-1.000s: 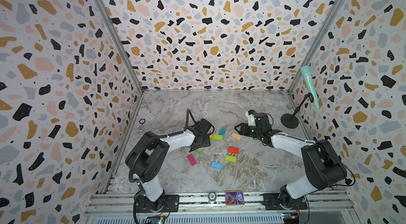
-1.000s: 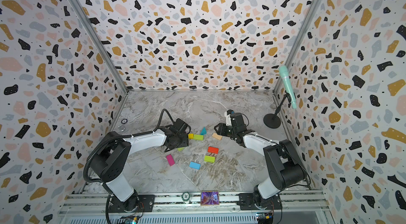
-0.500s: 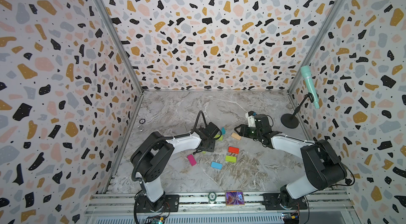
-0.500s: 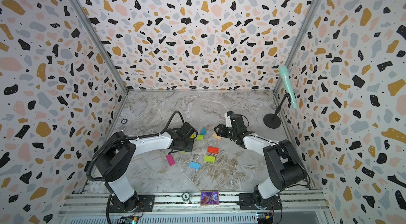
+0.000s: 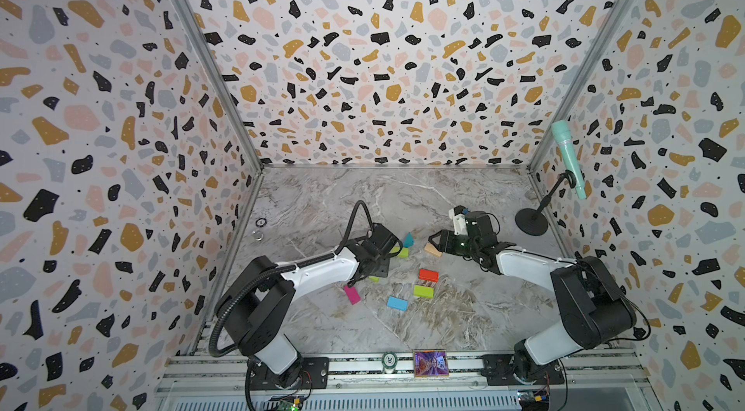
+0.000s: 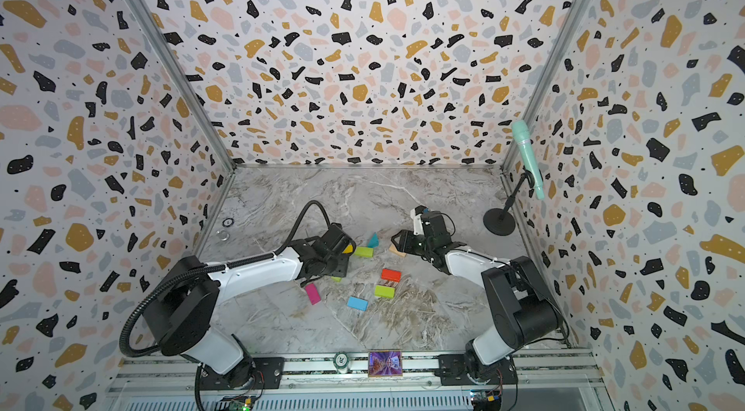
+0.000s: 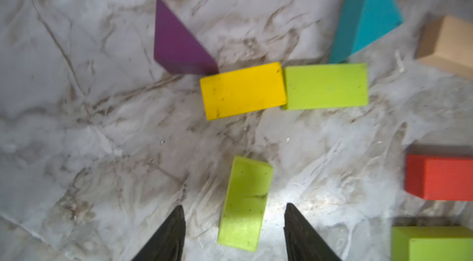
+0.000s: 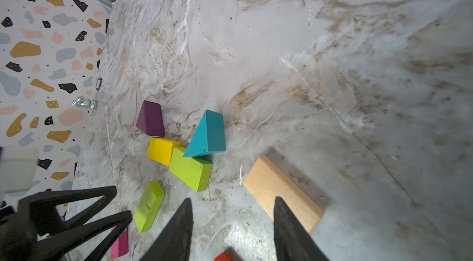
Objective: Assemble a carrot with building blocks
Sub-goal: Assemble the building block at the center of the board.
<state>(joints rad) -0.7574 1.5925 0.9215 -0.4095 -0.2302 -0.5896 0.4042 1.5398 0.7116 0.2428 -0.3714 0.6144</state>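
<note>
- The left gripper (image 7: 234, 207) hangs low over the surface with its jaws about half parted and empty. They straddle a loose lime green brick (image 7: 247, 183), and a gap shows on each side, so nothing is clamped yet.
- That brick lies a little askew between the jaws. I would square the wrist to its long sides, then close across the narrow width near its middle so it cannot twist out.
- Just ahead of this gripper is the start of the carrot (image 8: 179, 157). A yellow brick (image 7: 243, 90) and a second lime green brick (image 7: 326, 85) touch end to end. A purple wedge (image 7: 179, 44) meets the yellow's far corner, and a teal wedge (image 7: 366, 14) sits at the lime one's far edge.
- The lift should probably clear the surface before carrying, because a dragged brick could shove that row out of line.
- The right gripper (image 8: 233, 199) is also parted and empty, over bare surface, with a tan brick (image 8: 281, 190) lying flat just beside one jaw. It is near the left gripper and is best held back.
- A red brick (image 7: 440, 177) lies to the left gripper's side. A magenta brick (image 5: 352, 294) and a blue brick (image 5: 397, 303) lie behind it, toward the arm bases.
- The surface (image 5: 403, 195) is grey marbled with brown streaks.
- Terrazzo-patterned walls (image 5: 363, 66) close three sides. A mint microphone (image 5: 566, 155) on a stand is well beyond the right gripper.
</note>
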